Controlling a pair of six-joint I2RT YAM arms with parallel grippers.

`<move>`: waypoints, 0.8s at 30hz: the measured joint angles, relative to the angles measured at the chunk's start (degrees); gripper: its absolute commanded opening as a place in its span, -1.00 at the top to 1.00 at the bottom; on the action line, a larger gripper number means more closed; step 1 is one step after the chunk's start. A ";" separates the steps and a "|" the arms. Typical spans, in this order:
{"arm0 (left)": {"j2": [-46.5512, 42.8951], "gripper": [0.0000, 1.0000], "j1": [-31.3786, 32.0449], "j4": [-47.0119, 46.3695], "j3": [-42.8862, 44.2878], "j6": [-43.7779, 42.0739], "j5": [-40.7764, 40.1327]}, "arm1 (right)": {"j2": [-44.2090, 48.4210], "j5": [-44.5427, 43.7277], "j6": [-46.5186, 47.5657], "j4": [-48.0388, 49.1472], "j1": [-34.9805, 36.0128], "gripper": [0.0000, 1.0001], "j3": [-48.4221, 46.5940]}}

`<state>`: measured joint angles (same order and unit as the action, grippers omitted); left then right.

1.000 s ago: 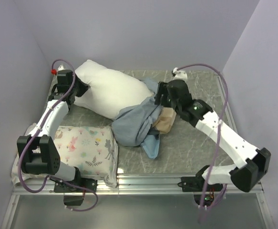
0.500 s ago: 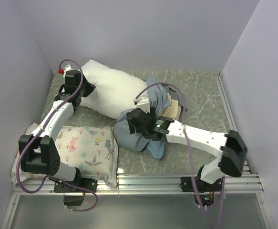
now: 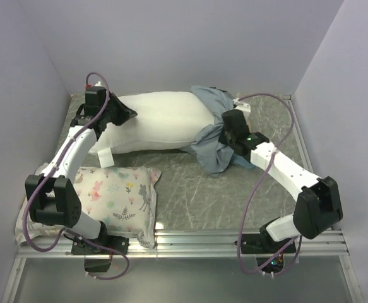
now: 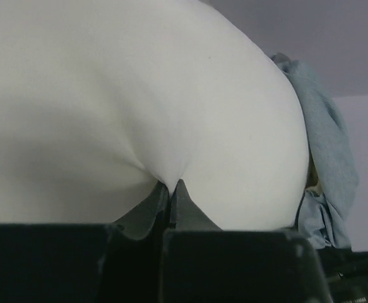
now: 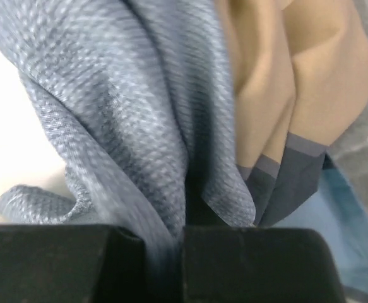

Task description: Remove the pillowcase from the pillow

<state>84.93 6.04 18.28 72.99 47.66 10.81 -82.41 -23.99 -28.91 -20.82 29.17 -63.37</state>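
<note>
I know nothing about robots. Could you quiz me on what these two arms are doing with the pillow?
1. True or false: the blue-grey pillowcase covers the whole white pillow.
2. What does the left hand pinch? A) the white pillow B) the printed pillow C) the pillowcase
3. Fill in: the right hand is shut on the ____.
Key: 1 false, it is bunched at one end; 2 A; 3 pillowcase.

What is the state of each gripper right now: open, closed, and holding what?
Left gripper: closed, pinching the pillow.
Right gripper: closed on the pillowcase.
</note>
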 measured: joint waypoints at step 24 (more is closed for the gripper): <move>5.05 -0.71 7.74 3.10 13.51 -15.56 -13.00 | -1.22 11.06 3.19 -1.90 -13.55 1.00 5.01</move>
<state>89.97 13.78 21.39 86.50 32.10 -2.20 -83.64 -12.93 -25.71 -22.72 15.62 -58.37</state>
